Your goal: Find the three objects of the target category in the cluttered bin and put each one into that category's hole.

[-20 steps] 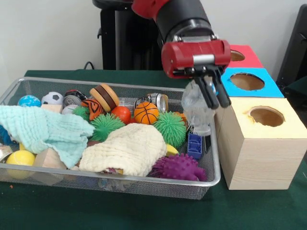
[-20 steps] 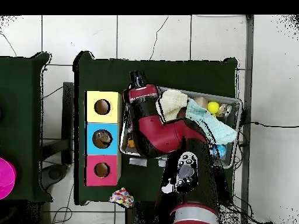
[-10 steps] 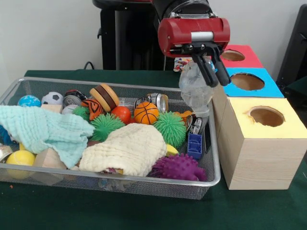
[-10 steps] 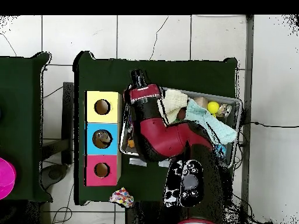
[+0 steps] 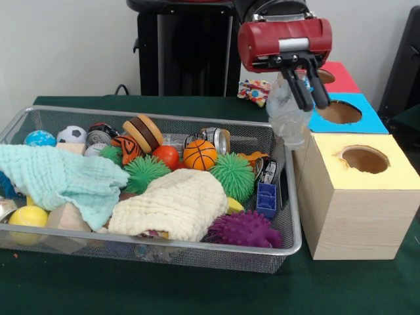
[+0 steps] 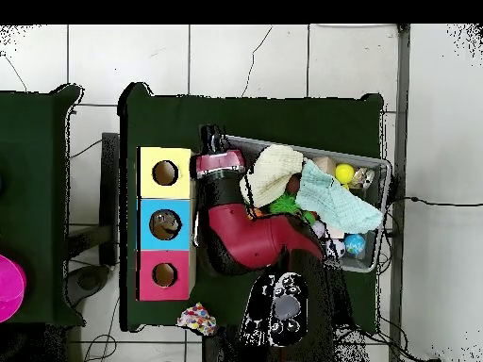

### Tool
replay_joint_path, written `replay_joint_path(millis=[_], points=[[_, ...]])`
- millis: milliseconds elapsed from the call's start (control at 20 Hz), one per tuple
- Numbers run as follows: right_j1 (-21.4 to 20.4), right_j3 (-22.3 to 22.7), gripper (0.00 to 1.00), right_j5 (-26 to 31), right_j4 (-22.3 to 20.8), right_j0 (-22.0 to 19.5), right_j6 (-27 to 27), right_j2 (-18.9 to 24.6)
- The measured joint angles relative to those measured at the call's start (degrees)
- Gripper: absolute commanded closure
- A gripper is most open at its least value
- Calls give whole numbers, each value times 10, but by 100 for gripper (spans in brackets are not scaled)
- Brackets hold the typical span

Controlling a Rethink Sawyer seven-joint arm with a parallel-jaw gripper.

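Pincer (image 5: 307, 88) at the upper right of the front view is clamped on a crumpled clear plastic bottle (image 5: 289, 115), which hangs in the air over the right end of the wire bin (image 5: 157, 252), beside the yellow-topped box (image 5: 357, 197). Blue-topped box (image 5: 344, 113) and red-topped box (image 5: 331, 77) sit behind it.

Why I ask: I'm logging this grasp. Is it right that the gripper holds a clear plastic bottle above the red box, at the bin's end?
Not quite. In the front view the gripper is shut on the clear plastic bottle at the bin's end, but it hangs by the yellow box and blue box, not above the red box.
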Motion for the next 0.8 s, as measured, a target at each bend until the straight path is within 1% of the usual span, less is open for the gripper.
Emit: replay_joint_path(millis=[50, 250, 300, 400, 800], points=[[0, 13, 100, -7, 18, 12, 0, -6], [0, 37, 100, -21, 53, 37, 0, -21], [1, 49, 100, -26, 73, 51, 0, -32], [2, 62, 100, -31, 96, 67, 0, -44], [4, 103, 100, -53, 153, 111, 0, -83]])
